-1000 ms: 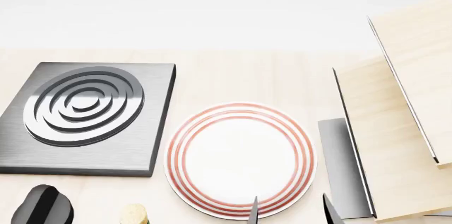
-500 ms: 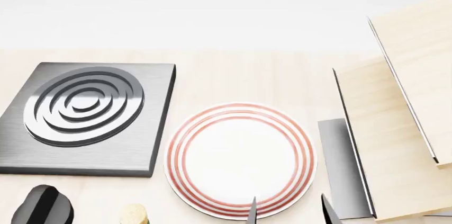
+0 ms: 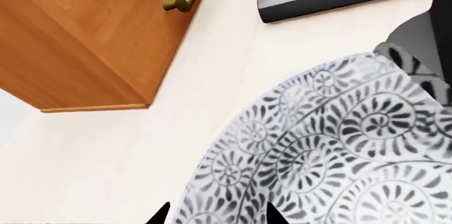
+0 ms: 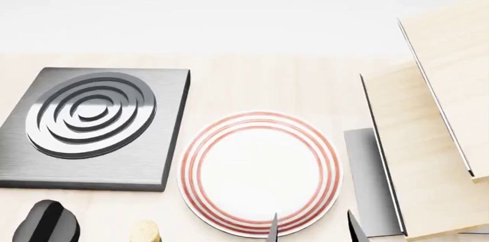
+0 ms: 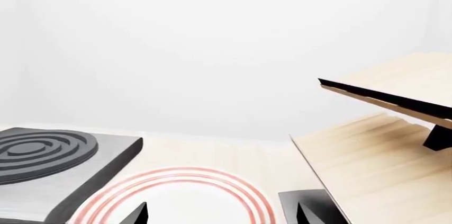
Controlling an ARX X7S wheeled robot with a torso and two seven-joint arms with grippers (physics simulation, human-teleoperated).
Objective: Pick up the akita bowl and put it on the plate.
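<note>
From my left wrist camera the deep white ceramic akita bowl with its dense grey-blue floral pattern [image 3: 332,155] fills the view, resting on the pale wooden tabletop [image 3: 106,166] near an orange-brown cabinet [image 3: 78,38]. My left gripper [image 3: 215,214] has its fingers spread across the bowl's rim, gripping nothing. I'd lower squarely over the rim before closing. My right gripper [image 4: 312,227] hangs with fingers apart, empty, by the flat white red-ringed plate [image 4: 260,173].
</note>
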